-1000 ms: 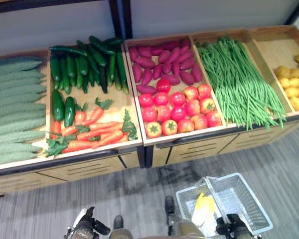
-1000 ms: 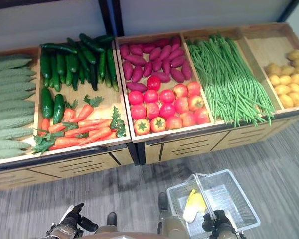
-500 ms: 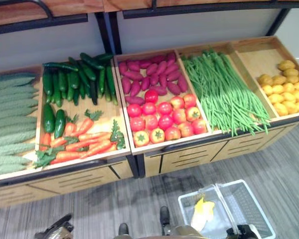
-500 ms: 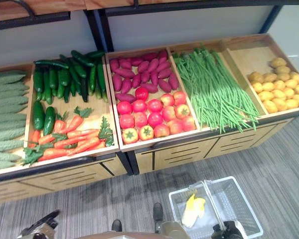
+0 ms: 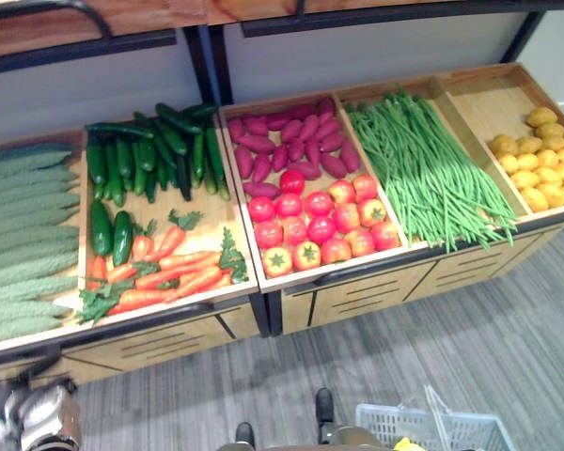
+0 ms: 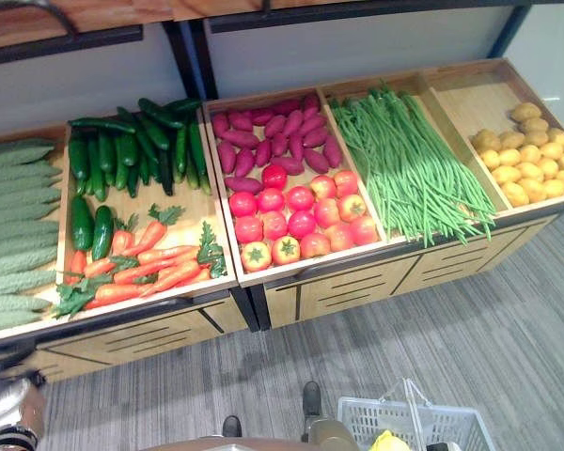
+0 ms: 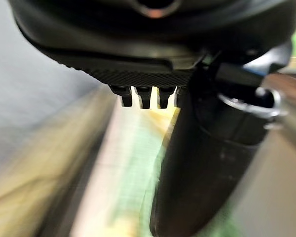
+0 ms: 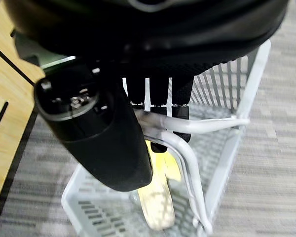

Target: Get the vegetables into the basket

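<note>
Right hand (image 8: 103, 133) curled round the handle (image 8: 197, 126) of the basket (image 8: 239, 123), fingers (image 8: 158, 98) hooked over the white bar, thumb alongside; basket hanging below those fingers, just above the grey floor (image 6: 508, 310); one pale yellow vegetable (image 8: 155, 205) lying at the bottom of it, right under the fingers. Left hand (image 7: 153, 98) empty, fingers short and bent-looking in the wrist view but spread wide open. Well ahead of the right hand, on the bench (image 6: 357, 282): gourds (image 6: 19, 235), cucumbers (image 6: 132, 150), carrots (image 6: 141, 268), sweet potatoes (image 6: 273, 141), tomatoes (image 6: 296, 221), beans (image 6: 404, 164), potatoes (image 6: 531, 160); none touched. Judged early in the task: one piece in, nearly all the produce left on display; next pick just begun.
</note>
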Controlling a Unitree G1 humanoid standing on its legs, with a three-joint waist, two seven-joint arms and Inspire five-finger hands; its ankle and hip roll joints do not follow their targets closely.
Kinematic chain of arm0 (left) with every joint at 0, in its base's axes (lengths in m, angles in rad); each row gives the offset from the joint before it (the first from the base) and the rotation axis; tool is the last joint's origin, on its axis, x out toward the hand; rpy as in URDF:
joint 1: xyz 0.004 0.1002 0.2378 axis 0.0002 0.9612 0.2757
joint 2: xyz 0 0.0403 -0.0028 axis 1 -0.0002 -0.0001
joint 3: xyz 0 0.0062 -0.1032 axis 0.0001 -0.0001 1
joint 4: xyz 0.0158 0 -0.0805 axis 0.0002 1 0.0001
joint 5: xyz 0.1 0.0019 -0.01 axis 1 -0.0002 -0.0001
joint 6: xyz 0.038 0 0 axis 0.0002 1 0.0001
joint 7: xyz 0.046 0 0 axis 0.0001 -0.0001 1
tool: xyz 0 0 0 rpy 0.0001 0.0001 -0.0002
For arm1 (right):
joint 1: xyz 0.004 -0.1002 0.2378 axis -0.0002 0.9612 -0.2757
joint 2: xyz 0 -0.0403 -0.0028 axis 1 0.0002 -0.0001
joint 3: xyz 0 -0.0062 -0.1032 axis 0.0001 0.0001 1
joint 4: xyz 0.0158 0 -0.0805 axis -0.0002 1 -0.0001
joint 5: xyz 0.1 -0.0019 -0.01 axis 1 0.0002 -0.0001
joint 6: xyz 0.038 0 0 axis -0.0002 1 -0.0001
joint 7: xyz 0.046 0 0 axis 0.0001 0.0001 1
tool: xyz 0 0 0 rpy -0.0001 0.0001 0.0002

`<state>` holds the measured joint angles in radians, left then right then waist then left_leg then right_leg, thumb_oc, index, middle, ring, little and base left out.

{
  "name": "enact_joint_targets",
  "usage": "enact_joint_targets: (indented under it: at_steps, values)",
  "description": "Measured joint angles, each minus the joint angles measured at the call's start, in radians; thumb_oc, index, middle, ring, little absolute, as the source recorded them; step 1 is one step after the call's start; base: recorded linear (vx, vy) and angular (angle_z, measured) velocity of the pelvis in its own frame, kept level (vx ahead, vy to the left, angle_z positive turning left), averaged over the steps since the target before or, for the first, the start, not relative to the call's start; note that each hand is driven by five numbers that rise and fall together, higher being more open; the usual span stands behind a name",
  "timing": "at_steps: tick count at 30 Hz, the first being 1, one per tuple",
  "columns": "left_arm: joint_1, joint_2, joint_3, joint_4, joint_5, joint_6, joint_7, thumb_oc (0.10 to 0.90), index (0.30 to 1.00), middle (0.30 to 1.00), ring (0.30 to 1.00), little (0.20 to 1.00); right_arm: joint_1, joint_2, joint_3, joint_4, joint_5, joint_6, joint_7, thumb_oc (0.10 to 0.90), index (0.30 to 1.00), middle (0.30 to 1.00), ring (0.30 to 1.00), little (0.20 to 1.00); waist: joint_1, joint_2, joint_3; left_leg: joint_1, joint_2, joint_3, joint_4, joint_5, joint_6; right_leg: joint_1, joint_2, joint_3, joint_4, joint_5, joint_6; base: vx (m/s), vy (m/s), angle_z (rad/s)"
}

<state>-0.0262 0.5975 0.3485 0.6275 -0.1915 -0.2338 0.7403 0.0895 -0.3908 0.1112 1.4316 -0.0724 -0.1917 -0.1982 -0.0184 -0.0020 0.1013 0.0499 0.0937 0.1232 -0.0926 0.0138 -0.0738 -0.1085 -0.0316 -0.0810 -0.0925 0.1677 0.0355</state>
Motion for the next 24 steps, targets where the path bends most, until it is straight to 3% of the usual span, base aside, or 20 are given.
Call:
enact_joint_targets:
  at_steps: [5,8,11,13,16,24]
  values:
    - [0.030,0.007,0.041,-0.203,0.180,0.026,0.090,0.900,1.000,1.000,1.000,1.000,0.008,0.004,0.001,0.013,0.000,0.006,0.005,0.400,0.300,0.300,0.300,0.300,0.001,-0.005,0.006,0.002,0.003,-0.002,0.002,0.007,-0.002,0.002,0.002,-0.003,0.000,-0.002,-0.001,0.00,0.001,0.01]
    - [0.031,0.007,0.038,-0.235,0.223,0.051,0.086,0.900,1.000,1.000,1.000,1.000,0.001,0.003,0.001,0.008,0.000,0.000,0.005,0.400,0.300,0.300,0.300,0.300,0.003,-0.006,0.007,0.005,0.003,-0.001,0.005,0.008,-0.003,0.004,0.002,-0.003,0.000,-0.003,0.000,0.00,0.001,0.01]
    - [0.053,0.014,0.005,-0.243,0.323,0.072,0.001,0.900,1.000,1.000,1.000,1.000,-0.025,0.001,0.001,-0.011,-0.003,-0.008,0.008,0.400,0.300,0.300,0.300,0.300,0.004,-0.003,0.009,0.005,0.002,-0.002,0.005,0.008,-0.002,0.004,0.001,-0.006,0.000,-0.005,0.000,0.00,0.000,0.00]
    - [0.083,0.152,-0.186,-0.218,0.411,0.073,-0.103,0.900,1.000,1.000,1.000,1.000,-0.044,-0.018,0.013,-0.038,-0.009,-0.004,0.016,0.400,0.300,0.300,0.300,0.300,0.008,0.007,0.019,0.005,0.001,-0.003,0.005,0.009,-0.001,0.005,0.000,-0.006,0.000,-0.005,0.000,0.00,0.000,0.00]
    - [0.029,0.158,-0.297,-0.216,0.441,0.038,-0.226,0.900,1.000,1.000,1.000,1.000,-0.073,-0.030,0.013,-0.075,-0.012,-0.006,0.018,0.400,0.300,0.300,0.300,0.300,-0.005,0.025,0.028,0.007,0.000,0.000,0.005,0.009,-0.001,0.004,0.000,-0.001,0.000,-0.005,0.001,-0.01,0.015,-0.03]
    - [-0.043,0.147,-0.415,-0.153,0.336,-0.008,-0.359,0.900,1.000,1.000,1.000,1.000,-0.078,-0.034,0.016,-0.084,-0.012,-0.005,0.036,0.400,0.300,0.300,0.300,0.300,-0.036,0.040,0.037,0.012,0.002,0.016,0.005,0.008,-0.001,0.001,0.006,0.014,0.000,-0.003,0.000,-0.01,0.007,-0.06]
